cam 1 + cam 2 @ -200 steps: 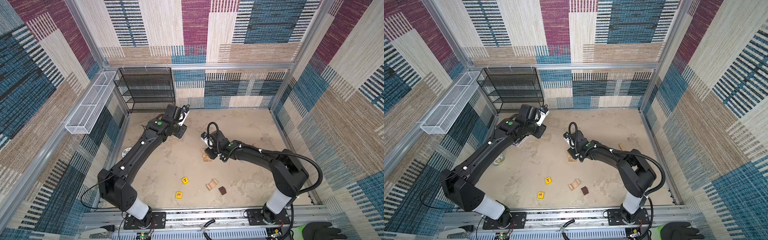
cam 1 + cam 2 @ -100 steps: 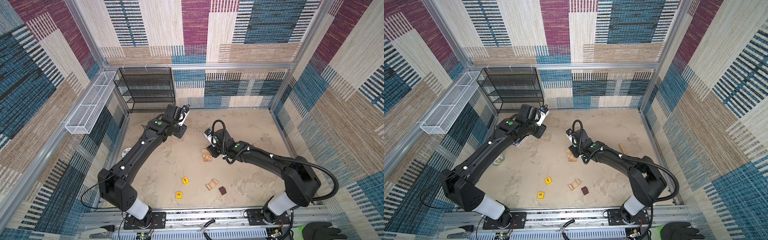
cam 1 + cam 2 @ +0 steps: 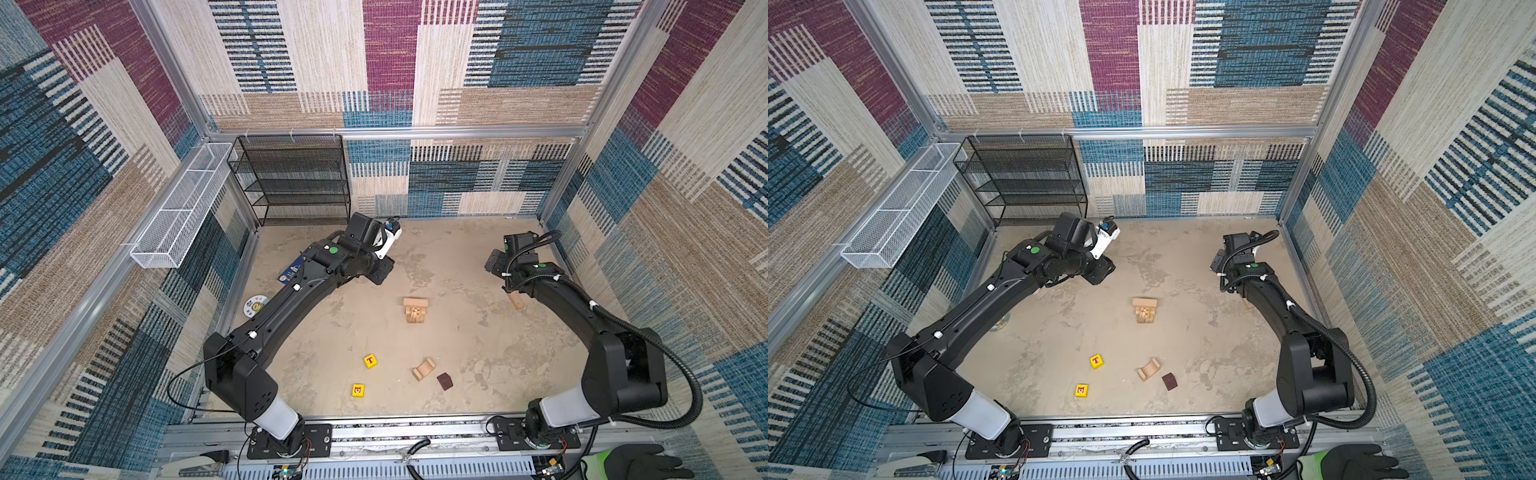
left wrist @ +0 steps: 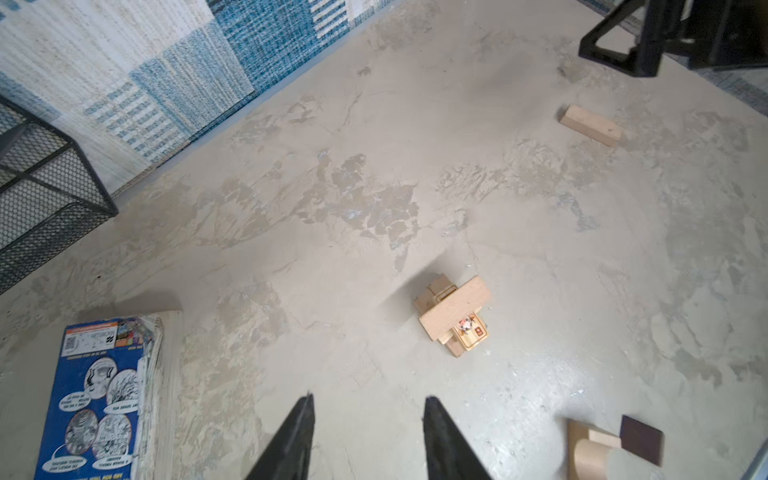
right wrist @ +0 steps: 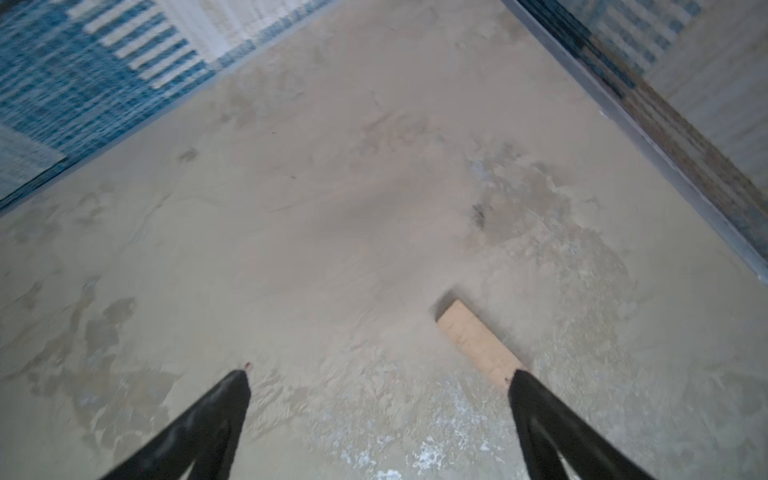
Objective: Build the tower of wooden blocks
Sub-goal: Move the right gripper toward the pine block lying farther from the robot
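Top views both show the left arm (image 3: 286, 303) reaching toward the back middle of the floor (image 3: 478, 345) and the right arm (image 3: 577, 305) stretched out to the far right, well apart. Between them, mid-floor, stands the wood block tower (image 3: 415, 309). The left wrist view shows its top bar (image 4: 455, 309) laid across a printed cube (image 4: 469, 328), with more pale bars beneath. A loose bar (image 3: 516, 300) lies at the right, under the right arm. Near the front sit the arch (image 3: 424, 369), the dark brown cube (image 3: 444, 381) just beside it, and to their left the yellow T cube (image 3: 370, 360) and the yellow picture cube (image 3: 358, 390).

Partly parted and empty, the left gripper (image 4: 370, 415) hovers. Spread wide and empty, the right gripper (image 5: 380, 378) has the loose bar beside one fingertip, not between the two.

Fetching that bar looks like the step in hand. The next move calls for shifting sideways to straddle its narrow width, then descending and closing.

A second ago the right gripper sat half closed at the tower. It has since opened and swung right, while the left arm has moved only a little.
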